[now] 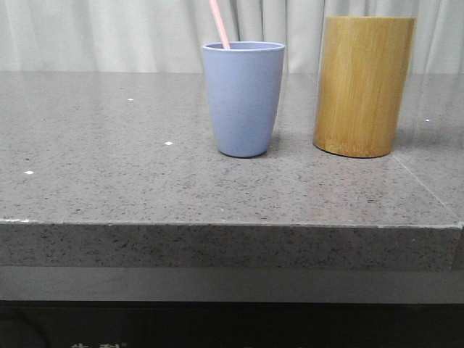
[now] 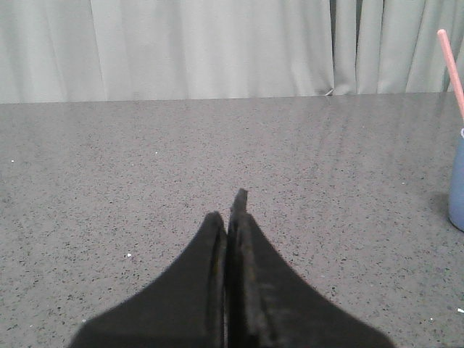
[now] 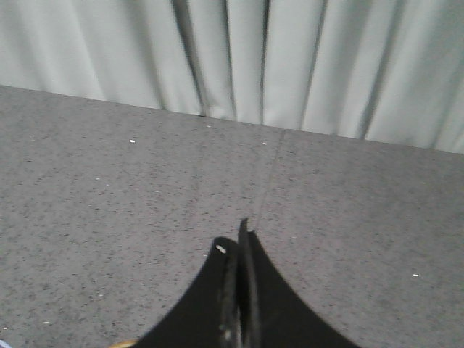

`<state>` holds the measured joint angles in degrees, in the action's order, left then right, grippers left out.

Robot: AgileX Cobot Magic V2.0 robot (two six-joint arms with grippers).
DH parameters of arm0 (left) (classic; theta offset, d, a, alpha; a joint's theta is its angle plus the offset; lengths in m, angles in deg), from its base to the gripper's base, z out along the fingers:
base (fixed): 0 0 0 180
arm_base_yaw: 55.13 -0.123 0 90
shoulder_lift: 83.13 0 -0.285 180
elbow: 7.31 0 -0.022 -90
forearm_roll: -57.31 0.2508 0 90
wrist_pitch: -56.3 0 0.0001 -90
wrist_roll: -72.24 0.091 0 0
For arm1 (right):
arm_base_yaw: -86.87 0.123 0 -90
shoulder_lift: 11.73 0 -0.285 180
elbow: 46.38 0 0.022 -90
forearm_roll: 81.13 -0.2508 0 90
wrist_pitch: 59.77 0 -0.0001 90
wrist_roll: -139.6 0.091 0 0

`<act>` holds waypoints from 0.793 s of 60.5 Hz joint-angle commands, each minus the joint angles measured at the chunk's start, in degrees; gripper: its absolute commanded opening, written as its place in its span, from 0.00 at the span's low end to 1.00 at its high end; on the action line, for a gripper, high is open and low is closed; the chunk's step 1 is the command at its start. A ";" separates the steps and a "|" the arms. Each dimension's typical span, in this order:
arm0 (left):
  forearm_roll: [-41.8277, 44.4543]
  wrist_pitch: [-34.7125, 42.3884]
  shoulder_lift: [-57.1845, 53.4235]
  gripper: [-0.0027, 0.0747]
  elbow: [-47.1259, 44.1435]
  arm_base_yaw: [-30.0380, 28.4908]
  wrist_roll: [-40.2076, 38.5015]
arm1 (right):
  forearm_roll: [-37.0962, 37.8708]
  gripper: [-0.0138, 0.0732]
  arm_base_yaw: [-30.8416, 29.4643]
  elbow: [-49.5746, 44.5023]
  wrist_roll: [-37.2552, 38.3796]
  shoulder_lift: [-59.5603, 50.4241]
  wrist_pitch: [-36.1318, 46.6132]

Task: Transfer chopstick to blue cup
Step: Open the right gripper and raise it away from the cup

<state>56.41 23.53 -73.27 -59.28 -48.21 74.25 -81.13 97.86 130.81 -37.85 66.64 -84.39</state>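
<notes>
The blue cup [image 1: 243,98] stands upright mid-table in the front view. A pale pink chopstick [image 1: 220,23] leans out of its mouth toward the left. The cup's edge [image 2: 457,185] and the chopstick [image 2: 451,64] also show in the left wrist view, off to the side of my left gripper [image 2: 230,206]. That gripper is shut and empty, low over bare table. My right gripper [image 3: 239,235] is shut and empty over bare table; only slivers of both cups' rims show in its view. Neither gripper shows in the front view.
A taller tan bamboo cylinder [image 1: 364,85] stands just right of the blue cup. The grey speckled table [image 1: 109,159] ends at a front edge [image 1: 217,223]. Pale curtains [image 1: 109,32] hang behind the table.
</notes>
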 commanded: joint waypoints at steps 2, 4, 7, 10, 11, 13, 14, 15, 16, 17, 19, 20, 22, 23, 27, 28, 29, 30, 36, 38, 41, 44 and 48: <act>0.04 4.91 0.84 0.01 1.43 0.01 -0.41 | 1.96 0.03 -2.22 -1.46 -0.28 -5.79 2.59; 0.04 4.91 0.84 0.01 1.43 0.01 -0.41 | 2.20 0.03 -2.23 -3.14 -0.28 -7.30 2.89; 0.04 4.91 0.84 0.01 1.43 0.01 -0.41 | 2.26 0.03 -2.23 -5.93 -0.28 -9.48 3.62; 0.04 4.91 0.84 0.01 1.43 0.01 -0.41 | 2.26 0.03 -2.23 -9.06 -0.28 -11.82 5.07; 0.04 4.91 0.84 0.01 1.43 0.01 -0.41 | 2.26 0.03 -2.23 -10.01 -0.28 -12.50 5.56; 0.04 4.91 0.84 0.01 1.43 0.01 -0.41 | 2.21 0.03 -2.23 -12.49 -0.28 -14.23 6.87; 0.04 4.91 0.84 0.01 1.43 0.01 -0.41 | 2.15 0.03 -2.23 -13.49 -0.28 -15.35 7.48; 0.04 4.91 0.84 0.01 1.43 0.01 -0.41 | 2.16 0.03 -2.23 -15.00 -0.28 -16.12 8.40; 0.04 4.91 0.84 0.01 1.43 0.01 -0.41 | 2.16 0.03 -2.23 -16.02 -0.28 -17.31 9.00; 0.04 4.91 0.84 0.01 1.43 0.01 -0.41 | 2.16 0.03 -2.23 -17.53 -0.28 -18.10 9.88; 0.04 4.91 0.84 0.01 1.43 0.01 -0.41 | 2.16 0.03 -2.23 -19.54 -0.28 -20.10 11.07; 0.04 4.91 0.84 0.01 1.43 0.01 -0.41 | 2.16 0.03 -2.23 -21.05 -0.28 -20.50 11.67; 0.04 4.91 0.84 0.01 1.43 0.01 -0.41 | 2.16 0.03 -2.23 -23.47 -0.28 -22.47 13.08; 0.04 4.91 0.84 0.01 1.43 0.01 -0.41 | 2.16 0.03 -2.23 -24.41 -0.28 -23.60 13.59; 0.04 4.91 0.84 0.01 1.43 0.01 -0.41 | 2.16 0.03 -2.23 -28.78 -0.28 -27.93 15.88; 0.04 4.91 0.84 0.01 1.43 0.01 -0.41 | 2.16 0.03 -2.23 -30.06 -0.28 -28.81 16.50; 0.04 4.91 0.84 0.01 1.43 0.01 -0.41 | 2.16 0.03 -2.23 -30.88 -0.28 -30.16 16.87; 0.04 4.91 0.84 0.01 1.43 0.01 -0.41 | 2.16 0.03 -2.23 -31.69 -0.28 -31.07 17.17; 0.04 4.91 0.84 0.01 1.43 0.01 -0.41 | 1.88 0.03 -2.23 -36.96 -0.28 -37.21 18.72; 0.04 4.91 0.84 0.01 1.43 0.01 -0.41 | 1.83 0.03 -2.23 -38.69 -0.28 -39.28 19.16; 0.04 4.91 0.84 0.01 1.43 0.01 -0.41 | 1.83 0.03 -2.23 -41.02 -0.28 -42.56 19.75; 0.04 4.91 0.84 0.01 1.43 0.01 -0.41 | 1.83 0.03 -2.23 -43.44 -0.28 -45.25 20.22; 0.04 4.91 0.84 0.01 1.43 0.01 -0.41 | 1.83 0.03 -2.23 -45.85 -0.28 -48.59 20.31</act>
<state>56.41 23.53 -73.27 -59.28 -48.21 74.25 -79.64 95.96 85.76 -37.85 21.19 -69.61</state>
